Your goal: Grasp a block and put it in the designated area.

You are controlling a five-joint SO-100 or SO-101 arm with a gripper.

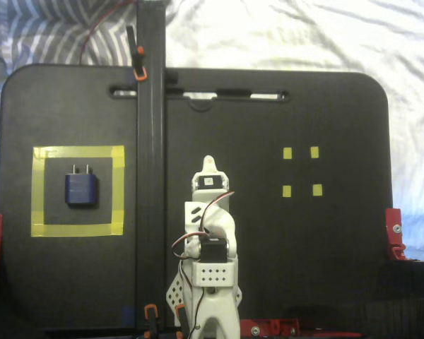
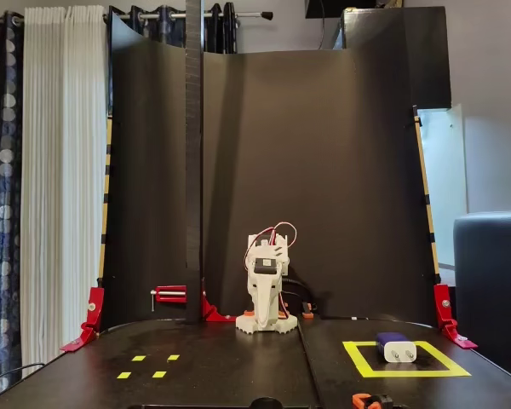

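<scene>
The dark navy block (image 1: 81, 189) lies flat inside the designated area, a large yellow tape square (image 1: 78, 152) on the left of the black board, with its two silver prongs pointing to the board's far edge. In the low front fixed view the block (image 2: 396, 347) shows its pale end inside the tape square (image 2: 406, 372) at right. The white arm is folded over its base, and its gripper (image 1: 208, 162) is well away from the block. The gripper (image 2: 265, 317) points down with its jaws together and holds nothing.
Four tiny yellow squares (image 1: 301, 171) mark the board's other side. A flat black strip lies between arm and block. Red clamps (image 1: 394, 233) hold the board's edges. A black backdrop (image 2: 324, 170) rises behind the arm.
</scene>
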